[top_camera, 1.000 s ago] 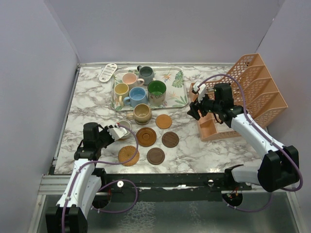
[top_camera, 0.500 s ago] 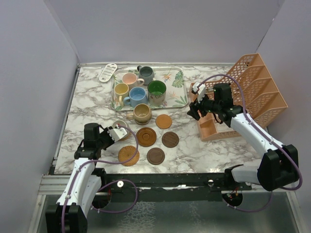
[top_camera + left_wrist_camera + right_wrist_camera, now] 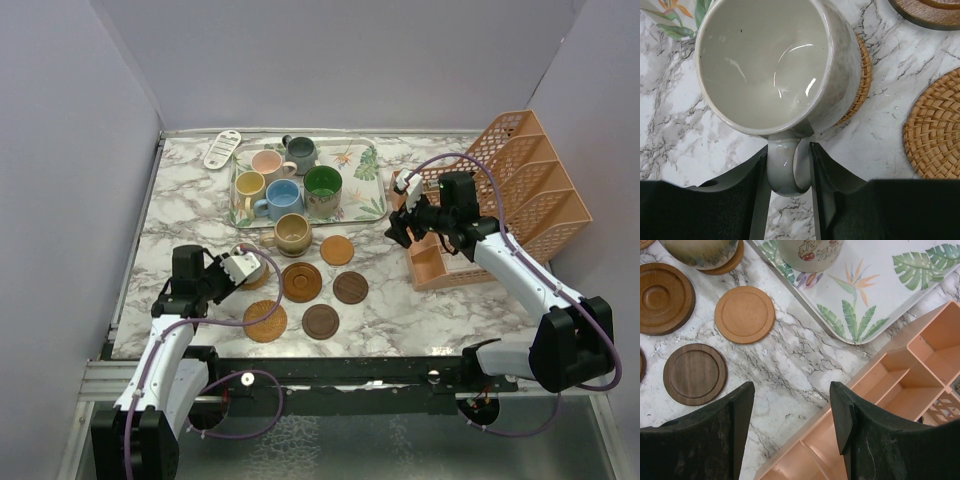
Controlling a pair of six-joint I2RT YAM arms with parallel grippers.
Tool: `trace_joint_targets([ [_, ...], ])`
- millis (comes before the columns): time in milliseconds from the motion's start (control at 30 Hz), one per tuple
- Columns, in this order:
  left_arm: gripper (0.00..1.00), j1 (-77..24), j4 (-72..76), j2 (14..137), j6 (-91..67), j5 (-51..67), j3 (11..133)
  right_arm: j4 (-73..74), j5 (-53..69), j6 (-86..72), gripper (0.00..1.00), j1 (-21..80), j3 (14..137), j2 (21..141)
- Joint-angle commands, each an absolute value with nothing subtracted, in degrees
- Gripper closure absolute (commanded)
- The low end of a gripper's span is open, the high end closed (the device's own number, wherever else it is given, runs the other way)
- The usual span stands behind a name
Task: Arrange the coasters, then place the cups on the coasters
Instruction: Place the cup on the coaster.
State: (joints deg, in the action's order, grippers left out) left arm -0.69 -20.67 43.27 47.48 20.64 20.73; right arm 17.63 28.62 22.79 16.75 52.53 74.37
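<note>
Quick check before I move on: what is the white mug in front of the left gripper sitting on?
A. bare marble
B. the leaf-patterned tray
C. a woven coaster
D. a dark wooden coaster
C: in the left wrist view the white mug rests on a woven coaster, whose woven edge shows from under the mug's right side.

The left arm's point(image 3: 160, 355) fingers point(image 3: 832, 200) eased apart on either side of the cream-white cup's point(image 3: 765, 65) handle point(image 3: 788, 172), though whether they still pressed it could not be told. From above, the wrist drew slightly farther onto the tabletop point(image 3: 180, 215). It covered more of the cup, which sat on its woven coaster point(image 3: 863, 75).
</note>
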Motion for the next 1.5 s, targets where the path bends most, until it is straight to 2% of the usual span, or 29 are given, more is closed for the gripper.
trace_joint_targets([
  [0,0.64,-0.3,-21.1,44.0,45.9,24.4,23.2,17.4,30.0,23.5,0.37,16.4,52.4,74.6],
  [100,0.65,-0.3,-21.4,44.4,46.2,25.1,23.8,17.4,30.0,23.6,0.37,16.4,52.4,74.7],
  [400,0.76,-0.4,-22.5,44.6,45.2,25.4,25.8,17.6,29.9,24.0,0.37,16.4,52.4,75.1],
  [533,0.76,-0.3,-23.9,44.2,44.2,26.1,26.9,17.7,30.0,24.0,0.37,16.4,52.5,75.2],
  [1033,0.64,-0.4,-25.2,45.1,45.6,27.1,26.8,17.7,29.7,24.3,0.37,16.4,52.4,75.2],
  [1467,0.62,-0.3,-28.4,44.1,45.8,29.8,28.3,17.7,29.5,24.5,0.37,16.4,52.3,75.3],
])
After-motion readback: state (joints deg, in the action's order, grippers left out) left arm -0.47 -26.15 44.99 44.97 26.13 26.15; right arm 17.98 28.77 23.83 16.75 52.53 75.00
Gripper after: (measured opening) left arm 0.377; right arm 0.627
